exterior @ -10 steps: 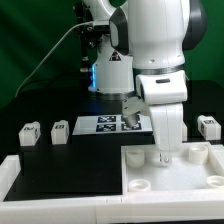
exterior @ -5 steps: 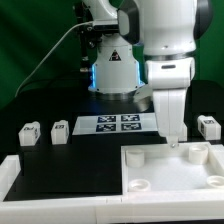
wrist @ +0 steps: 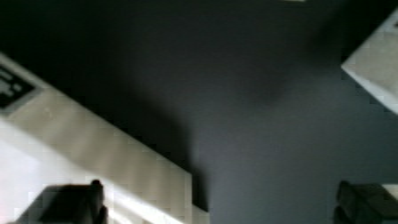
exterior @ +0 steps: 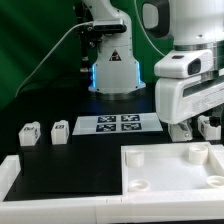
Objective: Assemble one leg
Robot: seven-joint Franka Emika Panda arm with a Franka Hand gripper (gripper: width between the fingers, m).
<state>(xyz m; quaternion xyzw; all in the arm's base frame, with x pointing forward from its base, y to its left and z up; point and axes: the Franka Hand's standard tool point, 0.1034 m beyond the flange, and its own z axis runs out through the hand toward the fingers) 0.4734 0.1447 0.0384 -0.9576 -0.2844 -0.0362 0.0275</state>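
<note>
Two legs lie on the black table at the exterior view's left. A third leg sits at the far right, partly hidden behind my hand. My gripper hangs just above the table beside that right leg, past the far edge of the large white slab. In the wrist view my gripper is open, with both dark fingertips at the frame's corners and dark table and part of a white surface between them. A blurred white shape shows to one side; I cannot tell what it is.
The marker board lies in the middle of the table behind the slab. The slab has round corner sockets. A white wall runs along the front left. A white surface fills one side of the wrist view.
My arm has lifted off the slab's far socket area and swung toward the exterior view's right, ending beside the right leg. Legs and slab have not moved.
</note>
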